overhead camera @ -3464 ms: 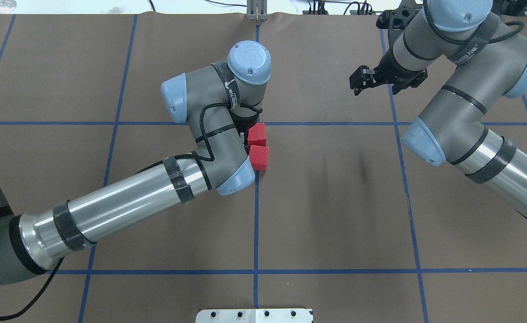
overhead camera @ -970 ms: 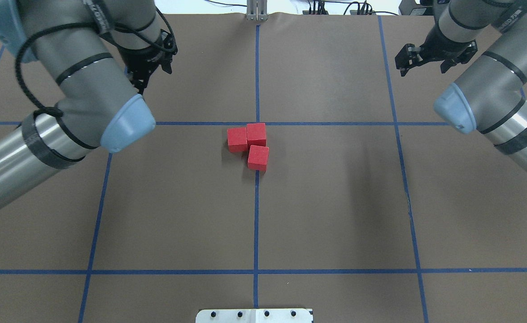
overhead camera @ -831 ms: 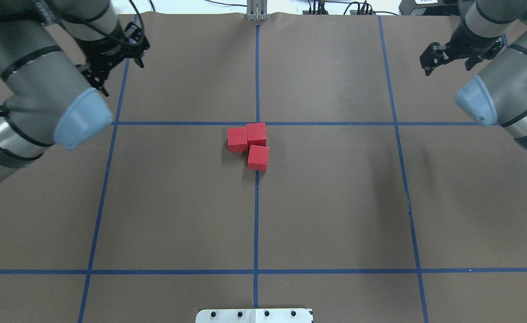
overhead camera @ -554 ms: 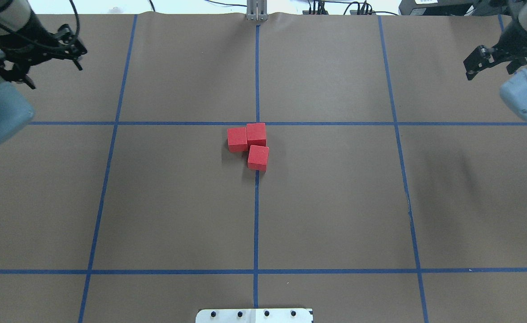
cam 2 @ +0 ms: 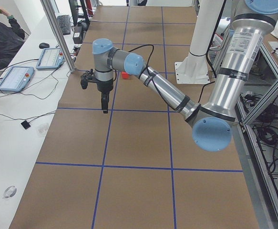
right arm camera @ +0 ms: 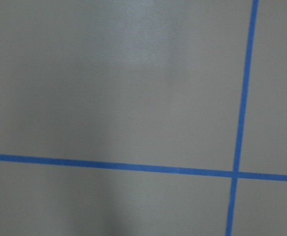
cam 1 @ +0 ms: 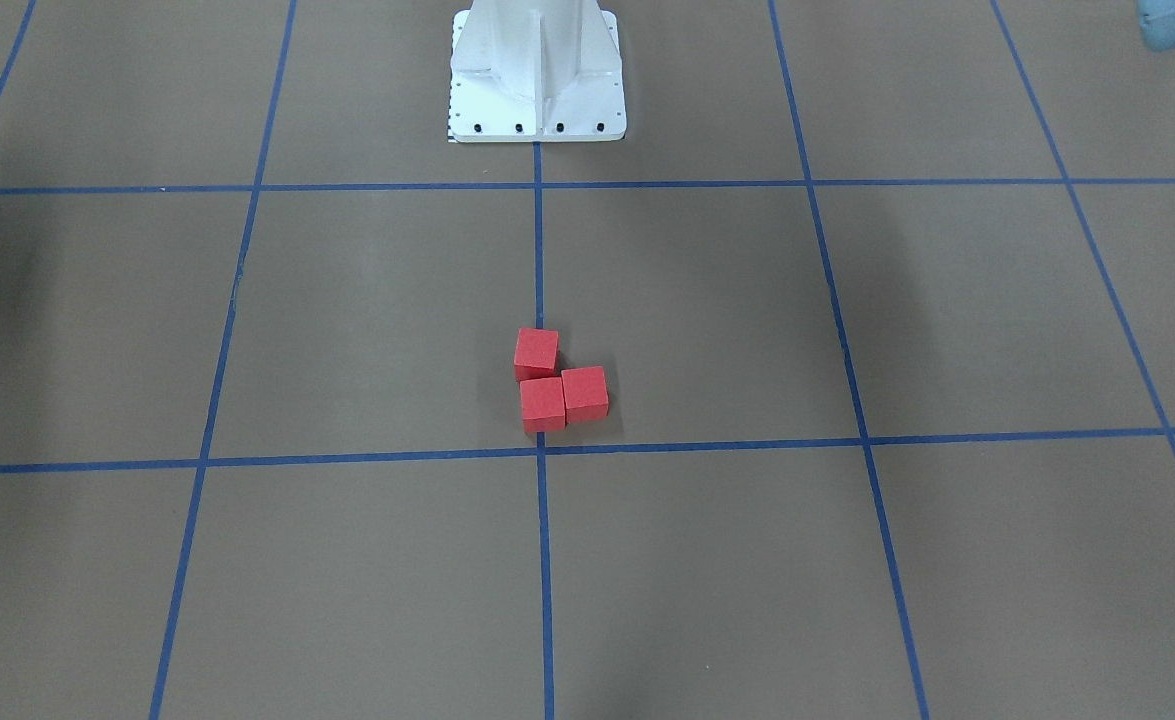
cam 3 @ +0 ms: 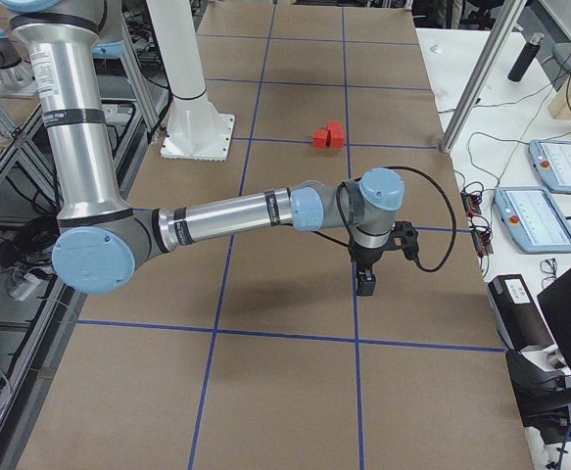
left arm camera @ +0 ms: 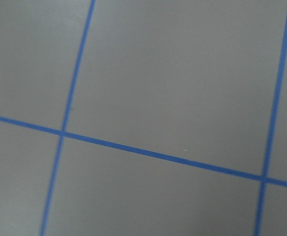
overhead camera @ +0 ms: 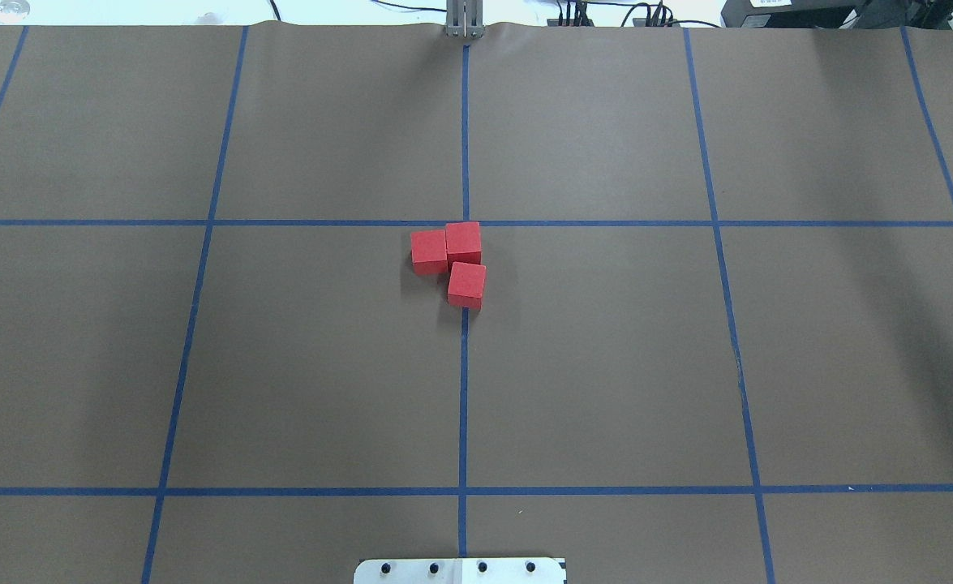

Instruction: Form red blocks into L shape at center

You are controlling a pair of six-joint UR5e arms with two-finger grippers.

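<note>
Well, 3 red blocks (cam 1: pixel 543 403) form an L; left gripper (cam 2: pixel 104 109), right gripper (cam 3: pixel 365 285): both open and empty.

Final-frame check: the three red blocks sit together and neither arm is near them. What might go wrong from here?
1. The red blocks lie just on the robot's side of the center crossing, not on it, so placement may be judged off-center.
2. The block nearest the robot looks slightly skewed against the corner block; any corrective nudge risks breaking up the L.
</note>
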